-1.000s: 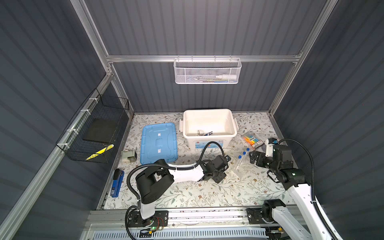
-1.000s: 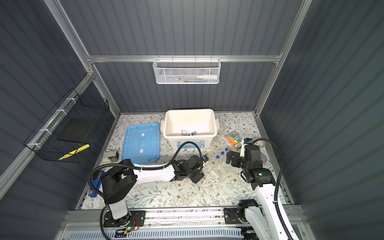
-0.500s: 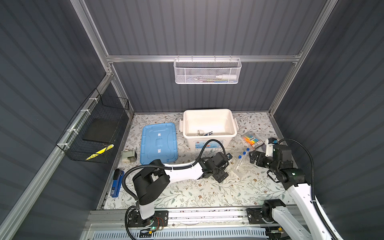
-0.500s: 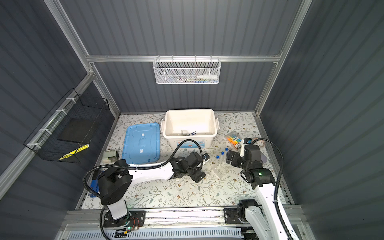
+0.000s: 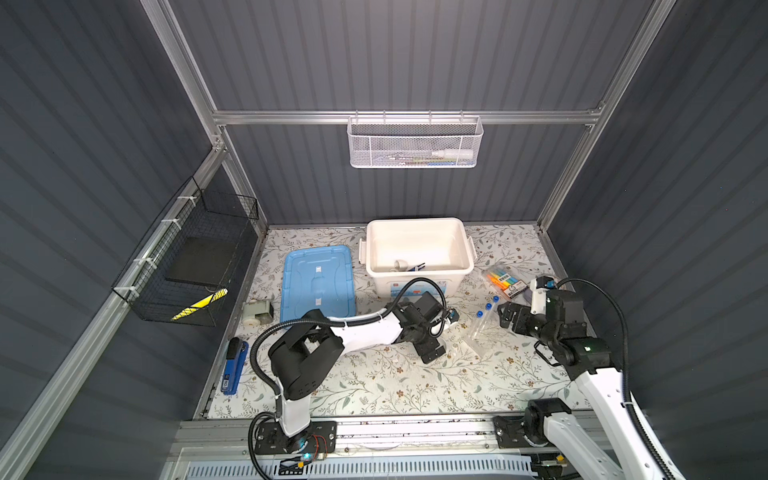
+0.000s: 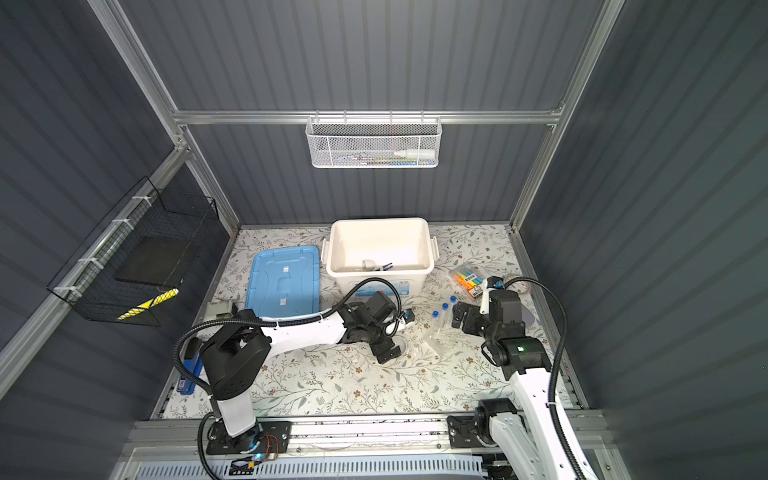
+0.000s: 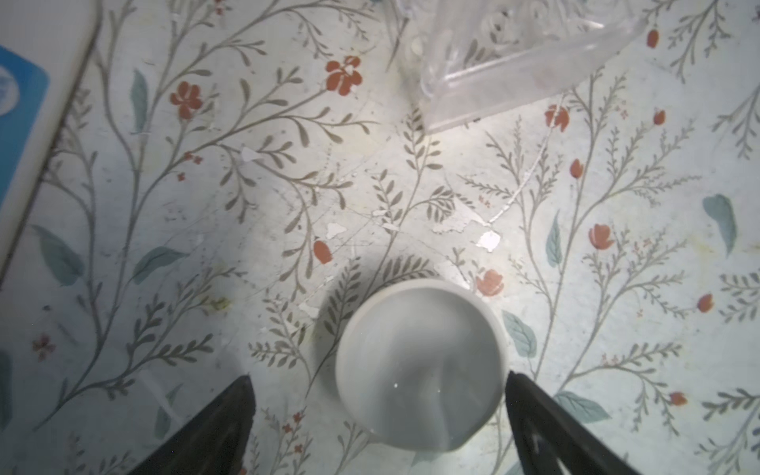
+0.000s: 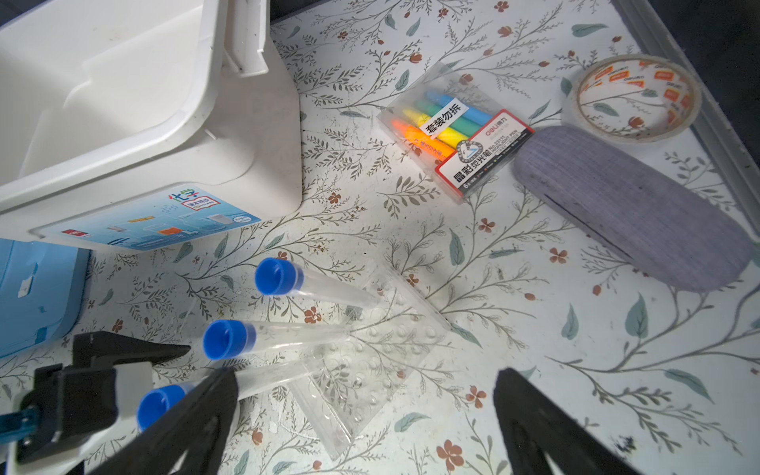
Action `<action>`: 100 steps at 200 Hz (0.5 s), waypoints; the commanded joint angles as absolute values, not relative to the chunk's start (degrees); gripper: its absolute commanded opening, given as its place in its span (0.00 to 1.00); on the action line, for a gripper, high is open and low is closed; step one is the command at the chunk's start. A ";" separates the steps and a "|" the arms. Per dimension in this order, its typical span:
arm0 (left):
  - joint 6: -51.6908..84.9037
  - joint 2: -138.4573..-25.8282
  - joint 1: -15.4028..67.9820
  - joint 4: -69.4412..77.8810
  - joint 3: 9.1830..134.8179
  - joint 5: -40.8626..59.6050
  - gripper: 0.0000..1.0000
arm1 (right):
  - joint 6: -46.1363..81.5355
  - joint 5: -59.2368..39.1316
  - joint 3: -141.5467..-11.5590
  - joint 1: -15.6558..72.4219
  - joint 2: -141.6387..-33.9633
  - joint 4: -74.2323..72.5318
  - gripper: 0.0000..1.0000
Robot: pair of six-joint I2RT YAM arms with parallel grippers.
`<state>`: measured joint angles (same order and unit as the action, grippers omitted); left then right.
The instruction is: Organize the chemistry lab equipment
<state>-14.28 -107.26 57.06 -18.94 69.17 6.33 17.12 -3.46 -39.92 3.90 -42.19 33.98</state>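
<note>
- The small white dish [image 7: 419, 366] stands upright on the floral surface [image 5: 374, 382], towards the middle, on the near side of the white bin [image 5: 417, 222] and left of the clear rack [image 8: 370, 362].
- My left claw [image 7: 378, 380] is spread wide with one finger on each side of that dish and grips nothing. One fingertip is just beside the rim, but I cannot tell whether it touches.
- In a top view the dish [image 6: 402, 344] peeks out beside my left claw [image 6: 388, 351].
- The three blue-capped tubes [image 8: 277, 276] stand in the rack in a row, leaning, caps up.
- My right claw [image 8: 366, 374] hangs over the rack, fully spread and empty. One finger hides part of the tube closest to it.
- In the bin, dark blue tweezers [image 5: 419, 268] lie beside a small white piece [image 5: 401, 264] that I cannot make out.
- The blue lid [image 5: 318, 286] lies flat just left of the bin.
- Right of the bin lie a pack of highlighters [image 8: 452, 131], a grey glasses case [image 8: 629, 205] and a roll of tape [image 8: 633, 98].
- A blue-and-black stapler [image 5: 233, 368] lies at the near left edge.
</note>
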 commanded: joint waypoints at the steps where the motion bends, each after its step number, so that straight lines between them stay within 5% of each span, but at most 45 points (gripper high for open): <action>1: -19.57 -109.57 57.32 -22.06 71.25 10.81 0.97 | 17.75 -2.44 -39.66 3.71 -41.23 35.04 0.99; 100: -22.79 -112.81 57.25 -21.59 72.77 11.89 0.82 | 19.33 0.05 -38.08 3.74 -36.76 37.55 0.99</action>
